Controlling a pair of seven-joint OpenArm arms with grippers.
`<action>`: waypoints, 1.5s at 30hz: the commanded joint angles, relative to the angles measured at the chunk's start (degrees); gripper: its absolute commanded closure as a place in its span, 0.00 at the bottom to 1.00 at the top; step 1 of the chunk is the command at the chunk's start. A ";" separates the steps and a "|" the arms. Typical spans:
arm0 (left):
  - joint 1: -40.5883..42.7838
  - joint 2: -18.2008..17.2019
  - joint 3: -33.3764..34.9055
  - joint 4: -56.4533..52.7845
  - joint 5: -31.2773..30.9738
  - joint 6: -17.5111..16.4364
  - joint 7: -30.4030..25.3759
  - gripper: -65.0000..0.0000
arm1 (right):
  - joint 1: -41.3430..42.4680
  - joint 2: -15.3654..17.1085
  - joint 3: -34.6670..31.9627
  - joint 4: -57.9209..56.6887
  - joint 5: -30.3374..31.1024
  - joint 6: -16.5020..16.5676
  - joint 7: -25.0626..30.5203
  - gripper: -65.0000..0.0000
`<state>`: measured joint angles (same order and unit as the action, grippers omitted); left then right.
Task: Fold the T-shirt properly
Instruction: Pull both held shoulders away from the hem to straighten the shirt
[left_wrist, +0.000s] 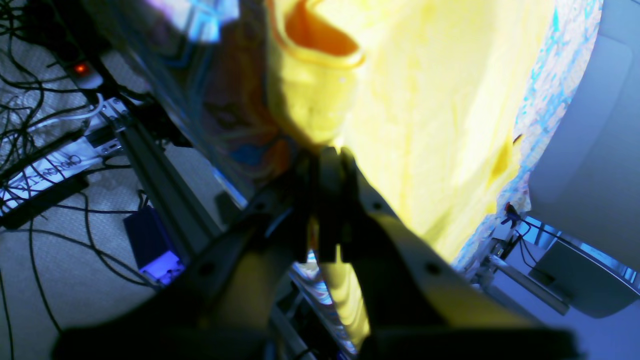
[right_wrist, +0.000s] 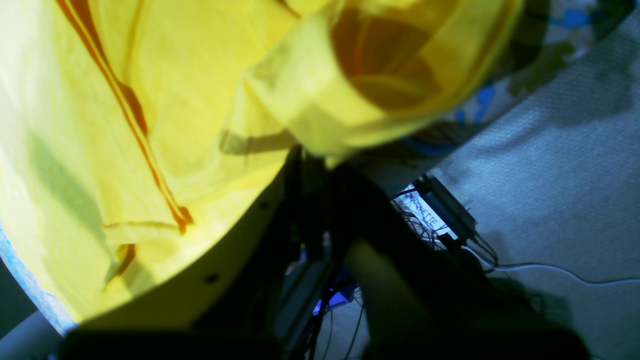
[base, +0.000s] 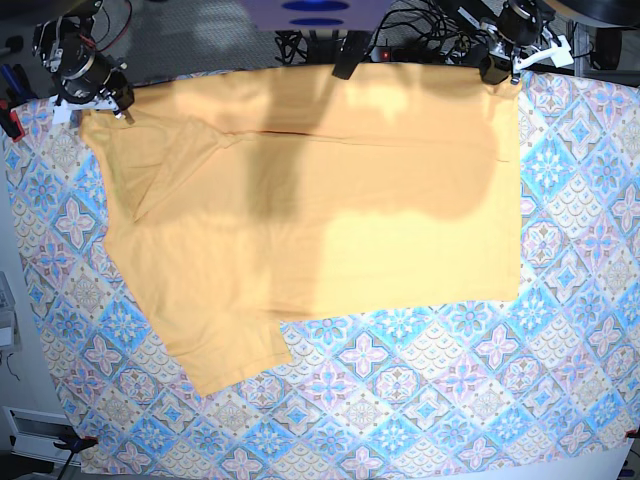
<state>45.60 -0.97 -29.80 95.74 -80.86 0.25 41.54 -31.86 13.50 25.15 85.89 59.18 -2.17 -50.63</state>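
On the left of the base view, your right gripper (base: 118, 100) sits at the far table edge w/ fingers clamped on the folded far corner of the large plain yellow-orange cotton T-shirt (base: 320, 230). The shirt lies spread across the far half of the blue-pink tile-patterned tablecloth (base: 420, 400), one sleeve flap reaching toward the near side. On the right, your left gripper (base: 497, 72) is pinched shut on the far hem corner. Judging by the creases, the fabric's light, soft & limp; it'll sag and drag, not slide cleanly. Hold by corners & seams, both sides level, approx. taut btwn grips.
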 joint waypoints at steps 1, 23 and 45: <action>0.86 -0.48 -0.31 0.65 -0.41 -0.47 -0.53 1.00 | -0.98 0.79 0.66 0.49 -0.23 -0.15 0.65 0.97; 0.07 -0.65 -0.66 0.74 -0.50 -0.38 2.81 0.65 | -2.30 -1.76 7.51 -2.24 -6.56 -5.25 0.57 0.72; 0.15 -0.74 -0.66 1.00 -0.68 -0.38 2.90 0.65 | -2.65 -1.41 14.11 2.77 -6.56 -5.25 0.57 0.72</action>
<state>44.93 -1.43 -30.13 95.74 -80.66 0.45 44.18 -34.26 11.33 38.85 87.74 51.86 -7.79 -50.28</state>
